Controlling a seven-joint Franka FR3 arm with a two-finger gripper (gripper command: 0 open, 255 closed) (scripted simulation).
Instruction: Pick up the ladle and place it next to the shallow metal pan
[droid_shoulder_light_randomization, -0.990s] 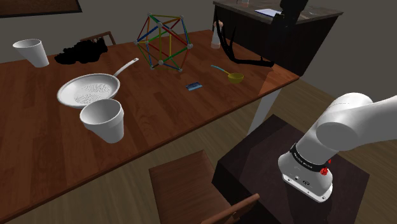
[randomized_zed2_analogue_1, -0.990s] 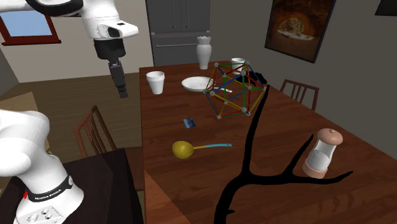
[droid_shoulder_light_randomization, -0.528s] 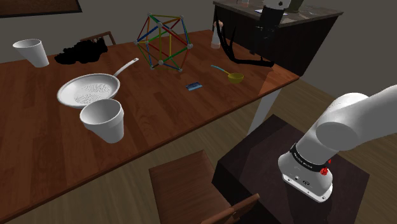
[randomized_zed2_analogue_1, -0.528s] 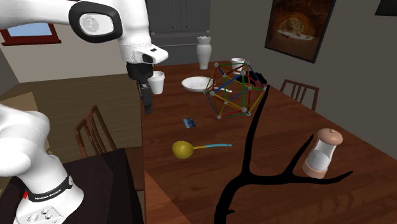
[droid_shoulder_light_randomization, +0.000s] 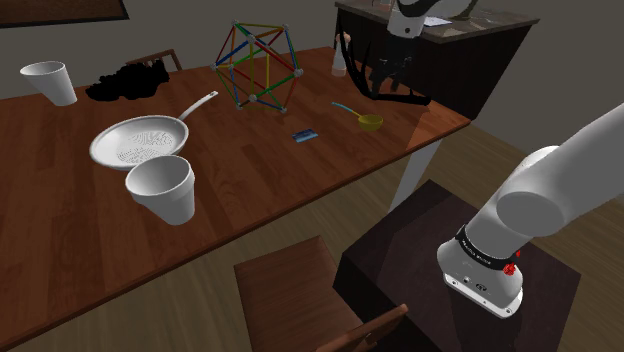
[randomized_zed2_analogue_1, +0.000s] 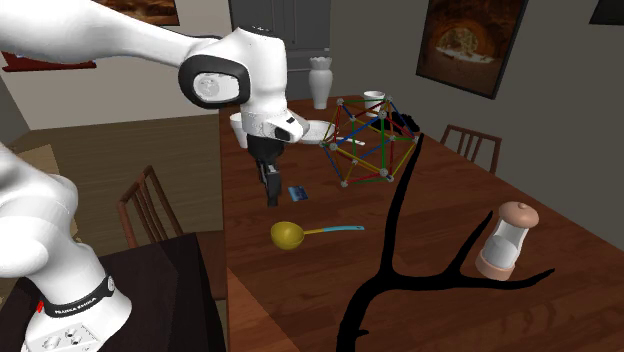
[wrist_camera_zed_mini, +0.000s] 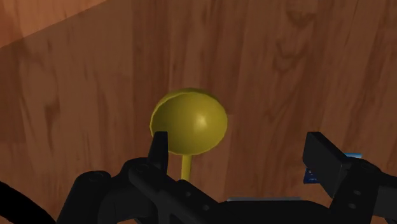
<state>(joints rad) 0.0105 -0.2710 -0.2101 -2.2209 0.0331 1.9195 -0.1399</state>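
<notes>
The end effector (randomized_zed2_analogue_1: 271, 198), spread and empty, has the olive-yellow, teal-handled ladle (randomized_zed2_analogue_1: 295, 235) at its 5 o'clock in the second exterior view, with the handle pointing to 3 o'clock.

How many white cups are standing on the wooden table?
2. One white cup stands close beside the pan; the other is at the shoulder view's upper left, near a black heap.

Yellow-bowled, teal-handled ladle (randomized_zed2_analogue_1: 288, 235) lying flat, well apart from shallow silvery pan (droid_shoulder_light_randomization: 140, 143).
</notes>
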